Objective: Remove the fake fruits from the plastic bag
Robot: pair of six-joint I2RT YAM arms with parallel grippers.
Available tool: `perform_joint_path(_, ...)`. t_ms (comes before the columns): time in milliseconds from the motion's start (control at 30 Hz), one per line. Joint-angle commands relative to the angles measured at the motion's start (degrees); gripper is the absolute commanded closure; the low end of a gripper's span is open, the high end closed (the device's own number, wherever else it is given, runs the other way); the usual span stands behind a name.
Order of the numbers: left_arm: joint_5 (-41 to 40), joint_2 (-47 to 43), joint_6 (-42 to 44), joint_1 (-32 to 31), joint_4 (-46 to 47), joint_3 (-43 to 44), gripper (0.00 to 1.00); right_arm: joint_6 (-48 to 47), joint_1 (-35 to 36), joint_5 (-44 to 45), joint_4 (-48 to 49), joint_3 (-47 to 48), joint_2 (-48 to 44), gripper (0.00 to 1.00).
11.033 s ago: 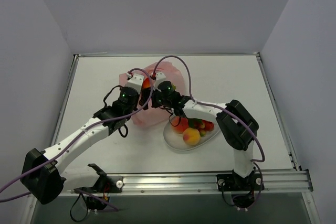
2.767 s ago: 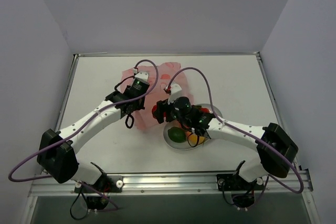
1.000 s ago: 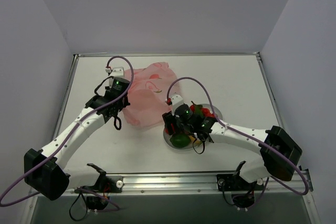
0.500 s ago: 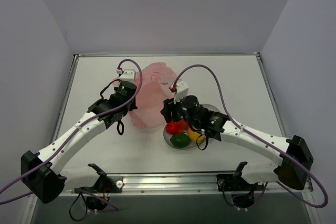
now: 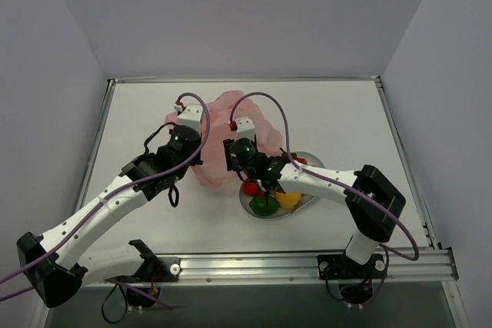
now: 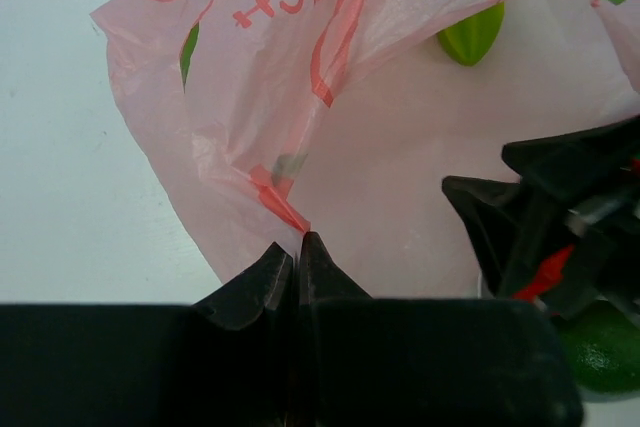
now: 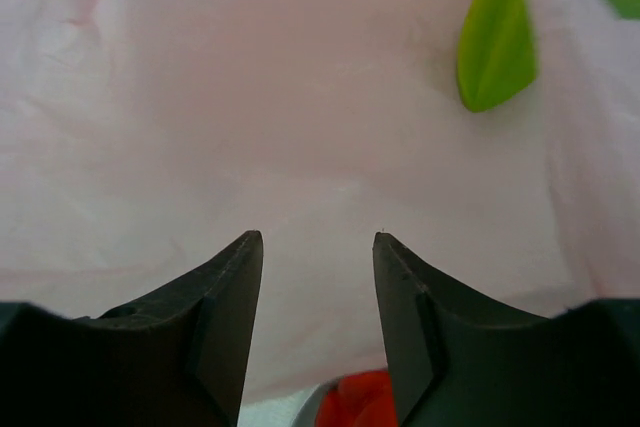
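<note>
The pink plastic bag point(image 5: 223, 104) lies crumpled at the table's middle. My left gripper point(image 5: 204, 148) is shut on the bag's near edge point(image 6: 283, 209), as the left wrist view point(image 6: 296, 243) shows. My right gripper point(image 5: 229, 159) is open and empty at the bag's right side, its jaws facing the pink film point(image 7: 300, 97) in the right wrist view point(image 7: 315, 242). A green leaf point(image 7: 495, 37) shows on or through the bag, also in the left wrist view point(image 6: 472, 35). A red fruit point(image 5: 250, 188), a green fruit point(image 5: 265, 205) and a yellow-orange fruit point(image 5: 289, 199) lie on the white plate point(image 5: 310, 194).
The plate sits right of the bag, partly under my right gripper. A red fruit point(image 7: 355, 402) shows below the right jaws, and the green fruit point(image 6: 600, 347) at the left wrist view's lower right. A metal rail point(image 5: 254, 266) runs along the near edge.
My right gripper has moved from above the plate left and back to the bag, open. My left gripper stays shut on the bag and has risen slightly.
</note>
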Motion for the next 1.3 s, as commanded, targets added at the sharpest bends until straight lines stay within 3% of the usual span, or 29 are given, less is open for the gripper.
perform_joint_path(0,0.5,-2.8,2.3,-0.8,2.5,1.0,0.98,2.0,-1.4,6.3,4.2,4.0,3.1,0.55)
perform_joint_path(167,1.7,-4.9,3.1,-1.4,3.7,0.6,0.98,-0.4,-4.2,7.3,7.3,6.8,8.2,0.51)
perform_joint_path(367,3.4,-6.0,3.9,-2.4,4.0,0.6,0.98,-2.4,-8.0,9.1,7.3,11.6,14.2,0.32)
perform_joint_path(567,4.4,-5.8,5.5,-3.5,3.8,0.8,0.98,-2.8,-11.3,8.7,7.0,15.0,19.4,0.25)
perform_joint_path(1267,11.1,-4.0,2.8,-8.3,-0.5,5.3,0.98,-3.1,-17.0,-0.7,6.3,23.2,31.2,0.21)
